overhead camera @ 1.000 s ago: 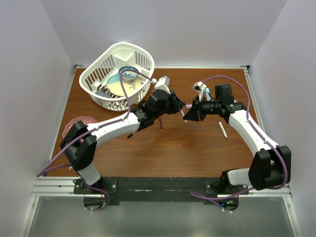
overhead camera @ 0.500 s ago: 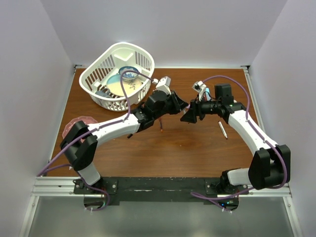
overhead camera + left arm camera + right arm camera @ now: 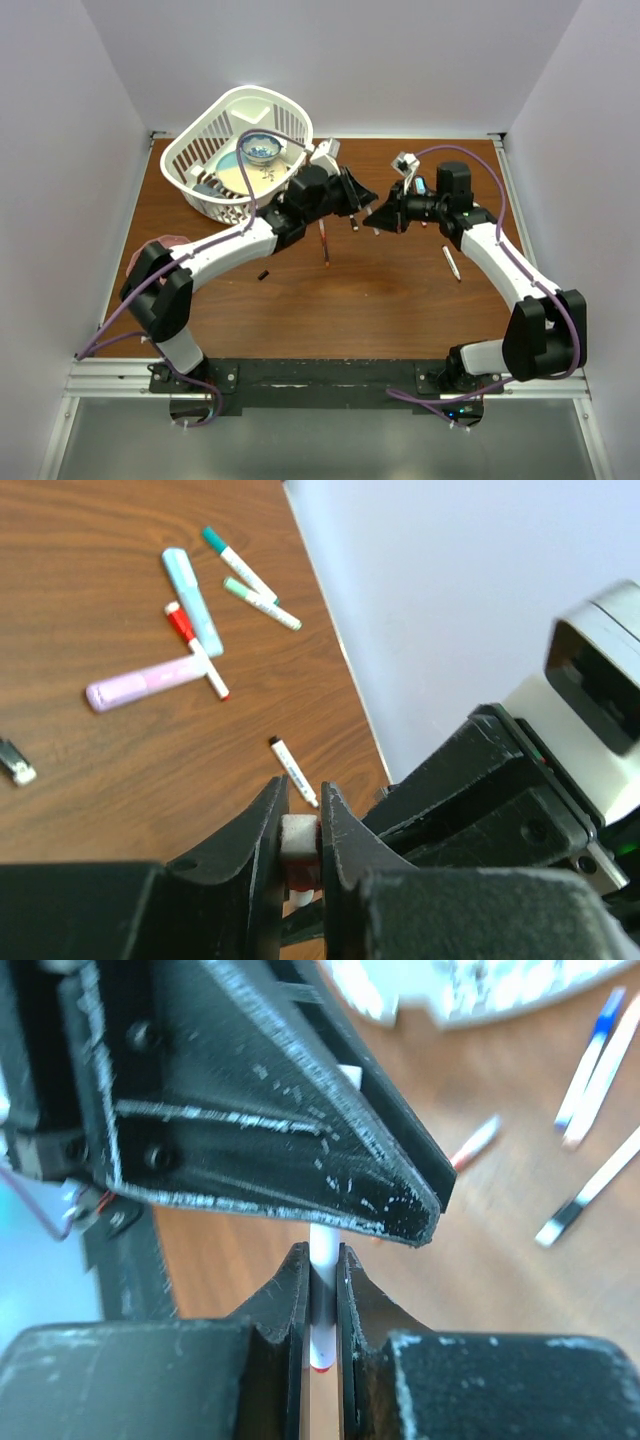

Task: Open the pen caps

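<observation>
Here the left gripper and right gripper both clamp one slim, smooth white pen.

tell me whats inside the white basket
A pale yellow plate and a small blue bowl lie in the white basket. The left arm covers its near right corner, so anything there is hidden.

Robot lab cell: plain white walls, wooden tabletop, aluminium rail.
</observation>
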